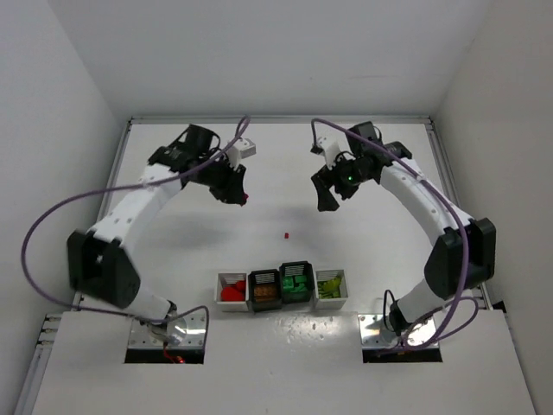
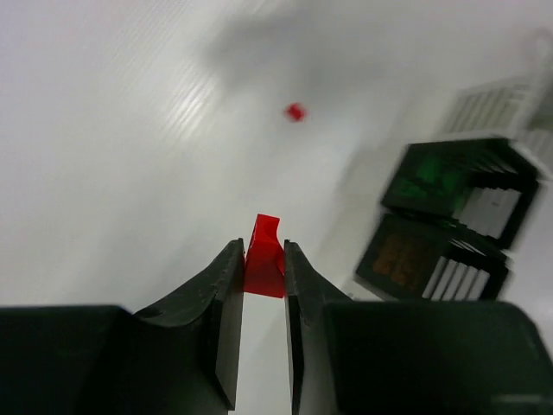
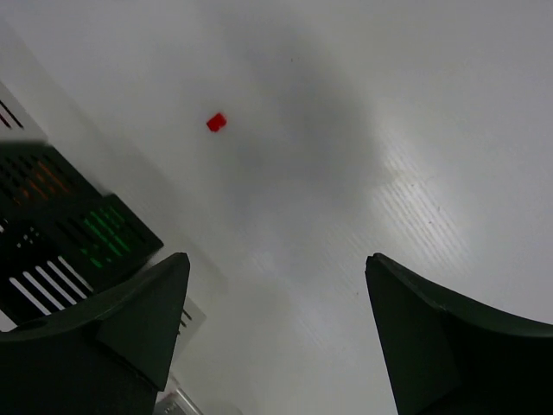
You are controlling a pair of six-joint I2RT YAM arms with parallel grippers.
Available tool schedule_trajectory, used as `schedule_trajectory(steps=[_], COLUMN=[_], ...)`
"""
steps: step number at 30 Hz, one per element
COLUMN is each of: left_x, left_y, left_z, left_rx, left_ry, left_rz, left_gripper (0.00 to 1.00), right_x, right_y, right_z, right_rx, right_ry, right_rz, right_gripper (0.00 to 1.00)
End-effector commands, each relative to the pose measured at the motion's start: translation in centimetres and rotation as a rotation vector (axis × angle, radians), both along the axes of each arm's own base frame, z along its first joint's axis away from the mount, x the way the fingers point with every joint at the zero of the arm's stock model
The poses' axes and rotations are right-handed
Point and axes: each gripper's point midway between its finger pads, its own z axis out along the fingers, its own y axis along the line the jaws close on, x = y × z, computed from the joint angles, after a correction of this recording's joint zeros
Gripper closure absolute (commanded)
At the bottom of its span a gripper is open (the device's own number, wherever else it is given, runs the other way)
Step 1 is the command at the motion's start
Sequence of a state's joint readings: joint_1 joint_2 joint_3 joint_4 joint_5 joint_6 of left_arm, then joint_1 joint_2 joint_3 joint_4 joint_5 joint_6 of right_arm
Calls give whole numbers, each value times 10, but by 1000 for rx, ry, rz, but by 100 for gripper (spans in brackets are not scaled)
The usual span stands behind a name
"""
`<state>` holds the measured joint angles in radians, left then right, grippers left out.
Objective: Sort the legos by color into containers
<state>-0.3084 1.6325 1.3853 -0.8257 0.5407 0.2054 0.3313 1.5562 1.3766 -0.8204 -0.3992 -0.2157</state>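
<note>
The left claw (image 2: 262, 252) fills the bottom of its wrist view. Its two black fingers (image 2: 226, 294) are pinched narrow on a red brick (image 2: 264, 233), and only the brick's top shows above them. Beyond, the containers (image 2: 471, 275) are blurred and cut off at the right edge, their contents visible only as green and orange glows. In the right wrist view the same row sits partly behind a finger and runs off the left edge. The right claw (image 3: 276, 264) stands wide and empty above the white bench (image 3: 363, 130), with a loose red lego (image 3: 216, 122) lying in sight.

From above, the left arm (image 1: 130, 207) and right arm (image 1: 428, 203) arch out from their bases to the far half of the bench. Their claws turn inward and down, well apart. The loose lego lies between them and the containers. The row holds legos (image 1: 231, 293) in red, orange-brown, green and yellow-green, one colour per bin. White walls (image 1: 52, 130) close three sides.
</note>
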Motion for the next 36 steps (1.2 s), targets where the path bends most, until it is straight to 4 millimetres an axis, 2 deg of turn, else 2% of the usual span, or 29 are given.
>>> schedule_trajectory(steps=[1, 2, 4, 5, 6, 7, 8, 9, 11, 14, 21, 27, 31, 33, 36], left_x=[-72, -90, -116, -129, -141, -153, -170, -180, -192, -197, -212, -221, -226, -230, -226], left_y=[-23, -20, -17, -19, -16, -13, -12, -7, -3, 1, 10, 15, 17, 17, 20], left_z=[63, 72, 73, 71, 63, 65, 59, 50, 50, 46, 23, 11, 2, -1, -3], left_rx=[-216, -221, -214, -199, -180, -179, -163, -141, -114, -60, 26, 102, 119, 121, 142], left_ry=[-110, -166, -183, -207, -200, -220, -206, -191, -237, -275, -158, -157, -128, -118, -137], left_rz=[-265, -295, -349, -406, -433, -464, -527, -559, -641, -709, -854, -916, -936, -948, -943], left_gripper=[87, 87, 87, 87, 87, 88, 88, 88, 89, 89, 89, 89, 80, 76, 65], right_x=[-18, -18, -15, -15, -12, -12, -7, -5, -4, -5, -5, -11, -11, -12, -11], right_y=[-3, -3, -4, -4, -3, -3, -1, 0, 2, 5, 13, 23, 27, 27, 30], right_z=[-30, -39, -46, -56, -57, -61, -64, -62, -65, -70, -68, -69, -73, -77, -77], right_rx=[-47, -68, -83, -91, -92, -95, -94, -89, -82, -73, -96, -117, -139, -165, -173], right_ry=[70, 74, 85, 113, 116, 128, 125, 122, 128, 156, 138, 126, 119, 120, 107], right_rz=[137, 147, 142, 143, 143, 143, 143, 134, 138, 145, 212, 252, 265, 268, 275], right_gripper=[18, 18, 19, 19, 19, 19, 19, 19, 19, 19, 19, 19, 17, 3, 0])
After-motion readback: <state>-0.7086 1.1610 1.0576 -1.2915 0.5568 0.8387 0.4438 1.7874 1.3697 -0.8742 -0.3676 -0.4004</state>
